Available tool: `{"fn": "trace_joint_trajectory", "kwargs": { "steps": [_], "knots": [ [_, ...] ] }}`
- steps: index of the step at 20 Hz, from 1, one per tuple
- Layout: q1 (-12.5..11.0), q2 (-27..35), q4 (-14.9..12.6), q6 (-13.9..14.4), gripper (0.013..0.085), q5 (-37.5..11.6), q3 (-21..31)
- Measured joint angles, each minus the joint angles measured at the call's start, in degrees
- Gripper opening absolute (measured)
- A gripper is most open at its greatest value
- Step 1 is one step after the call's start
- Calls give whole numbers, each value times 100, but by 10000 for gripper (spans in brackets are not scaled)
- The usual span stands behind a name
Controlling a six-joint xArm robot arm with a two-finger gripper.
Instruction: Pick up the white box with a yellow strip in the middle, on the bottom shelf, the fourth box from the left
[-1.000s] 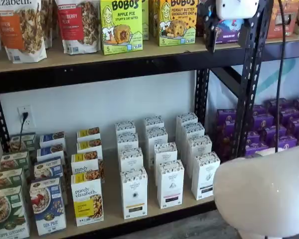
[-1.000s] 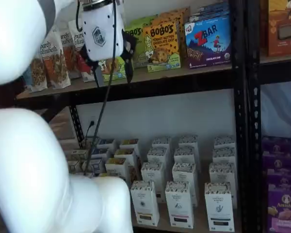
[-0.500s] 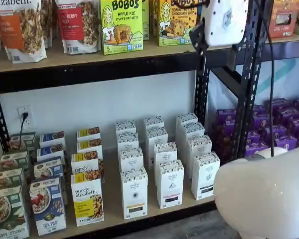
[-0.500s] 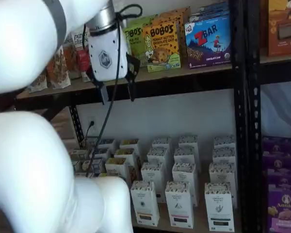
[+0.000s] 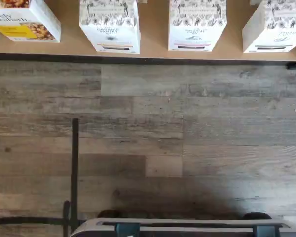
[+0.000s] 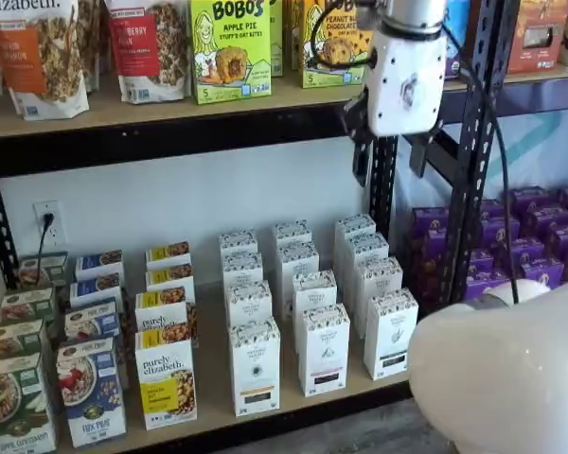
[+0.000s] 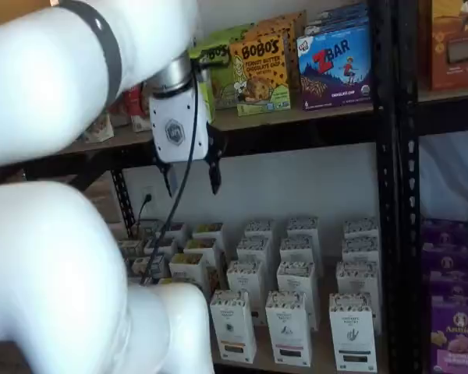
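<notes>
In the wrist view the white box stands upright at the front edge of the bottom shelf, faced outward in a neat row, likely for easy reach; beside it is a purely elizabeth box, and grey wood-grain floor planks run in front. In a shelf view the gripper hangs in the upper right of the frame, fingers apart with a clear gap, holding nothing, well above the box at lower centre. In a shelf view the spread fingers sit at centre left, by the upper shelf; the box is at bottom centre, with more boxes behind it
</notes>
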Motion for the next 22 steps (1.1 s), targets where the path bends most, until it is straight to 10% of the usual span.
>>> {"fn": "trace_joint_trajectory", "kwargs": {
  "steps": [22],
  "knots": [
    [863, 856, -228, 914, 850, -2276, 1186]
  ]
}}
